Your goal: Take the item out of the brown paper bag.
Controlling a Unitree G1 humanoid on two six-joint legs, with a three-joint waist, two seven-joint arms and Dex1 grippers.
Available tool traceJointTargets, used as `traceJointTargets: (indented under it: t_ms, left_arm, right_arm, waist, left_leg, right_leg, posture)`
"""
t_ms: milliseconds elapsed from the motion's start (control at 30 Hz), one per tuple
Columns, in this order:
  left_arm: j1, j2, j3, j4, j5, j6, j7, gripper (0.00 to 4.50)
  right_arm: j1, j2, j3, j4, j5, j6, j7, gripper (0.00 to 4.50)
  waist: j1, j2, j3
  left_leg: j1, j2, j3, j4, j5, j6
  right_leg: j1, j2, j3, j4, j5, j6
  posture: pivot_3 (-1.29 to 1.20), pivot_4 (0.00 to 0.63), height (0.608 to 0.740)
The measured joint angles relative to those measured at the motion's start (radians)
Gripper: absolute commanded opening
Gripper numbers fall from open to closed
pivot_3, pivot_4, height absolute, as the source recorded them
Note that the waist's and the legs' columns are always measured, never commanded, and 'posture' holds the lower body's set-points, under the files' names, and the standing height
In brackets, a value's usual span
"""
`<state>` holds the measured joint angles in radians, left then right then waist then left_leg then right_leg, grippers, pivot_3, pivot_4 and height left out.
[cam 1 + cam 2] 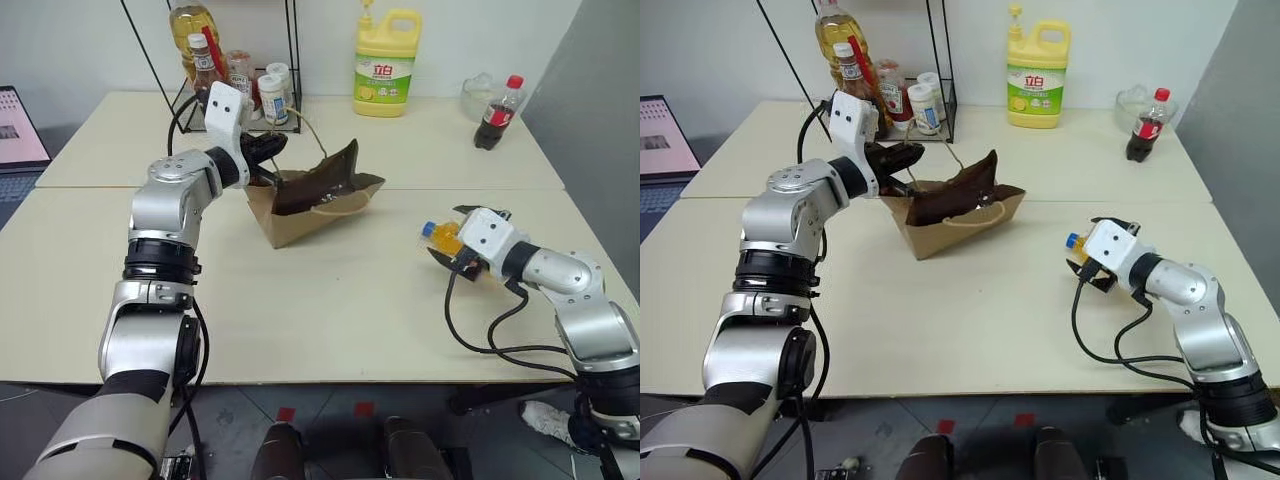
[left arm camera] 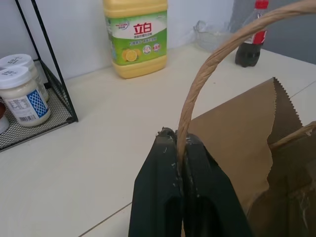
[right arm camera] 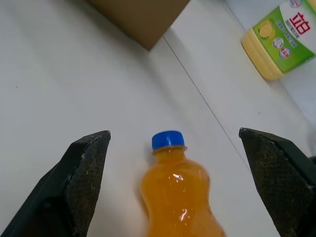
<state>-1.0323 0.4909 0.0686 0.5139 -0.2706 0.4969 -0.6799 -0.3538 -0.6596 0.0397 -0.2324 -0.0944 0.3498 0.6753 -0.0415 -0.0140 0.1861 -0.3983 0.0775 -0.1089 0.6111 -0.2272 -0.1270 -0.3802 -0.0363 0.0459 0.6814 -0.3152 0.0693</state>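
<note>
My left gripper (image 2: pixel 180 148) is pinching the paper bag (image 1: pixel 315 205) by its cord handle (image 2: pixel 207 74). My right gripper (image 3: pixel 173 163) is sitting wide open above the orange bottle (image 3: pixel 177 190), lying on the table (image 1: pixel 330 320). Looks done; I'm guessing backing off comes next.

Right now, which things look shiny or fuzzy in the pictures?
In the right wrist view, the orange bottle carries small white glints of light, and the black jaws on each side look fairly sharp. In the left wrist view, the cord handle near the camera is sharp, while the yellow jug behind is a bit soft. In the left eye view, the paper bag is dark inside.
</note>
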Motion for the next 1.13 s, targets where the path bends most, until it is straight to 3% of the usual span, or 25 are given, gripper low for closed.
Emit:
traceJointTargets:
  t_ms: [400,533,700,933,1133]
  left_arm:
    - [0.095,0.097,0.098,-0.181,-0.07,0.156,-0.006,4.49]
    - [0.255,0.142,0.189,-0.361,-0.09,0.192,0.046,4.49]
    - [0.544,0.12,0.26,-0.579,-0.082,0.192,0.15,4.49]
    - [0.918,-0.063,0.249,-0.834,-0.035,0.165,0.323,4.49]
    - [1.037,-0.198,0.153,-0.922,0.016,0.121,0.431,4.49]
  right_arm:
    - [0.027,0.106,0.002,-0.049,0.004,0.051,-0.077,4.5]
    - [0.053,0.164,-0.007,-0.081,0.033,0.066,-0.116,4.5]
    - [0.13,0.254,-0.03,-0.141,0.061,0.118,-0.188,4.5]
    - [0.244,0.45,-0.098,-0.232,0.163,0.279,-0.317,4.5]
    - [0.301,0.531,-0.135,-0.239,0.207,0.357,-0.408,4.5]
  waist:
    - [-0.012,0.0,0.0]
    - [-0.017,0.001,0.0]
    - [-0.009,0.0,-0.001]
    - [0.012,-0.001,-0.002]
    - [0.015,0.0,-0.003]
  left_leg:
    - [0.0,0.0,0.0,0.0,0.0,0.0]
    - [0.001,0.001,0.0,-0.001,0.0,0.0]
    - [0.001,0.001,0.0,-0.001,0.0,0.0]
    - [0.002,0.001,0.0,-0.001,-0.001,0.001]
    - [0.004,0.001,0.0,-0.001,-0.002,0.003]
  right_leg:
    - [0.0,0.0,0.0,0.0,0.0,0.0]
    - [0.0,0.0,0.0,0.0,0.0,0.0]
    - [0.0,0.0,0.0,0.001,0.0,0.0]
    - [0.002,0.0,0.0,0.001,0.0,0.0]
    - [0.003,0.0,0.001,0.001,0.001,0.001]
  posture:
    - [0.0,0.15,0.74]
    - [0.0,0.15,0.74]
    - [0.0,0.15,0.74]
    - [0.0,0.15,0.74]
    - [0.0,0.15,0.74]
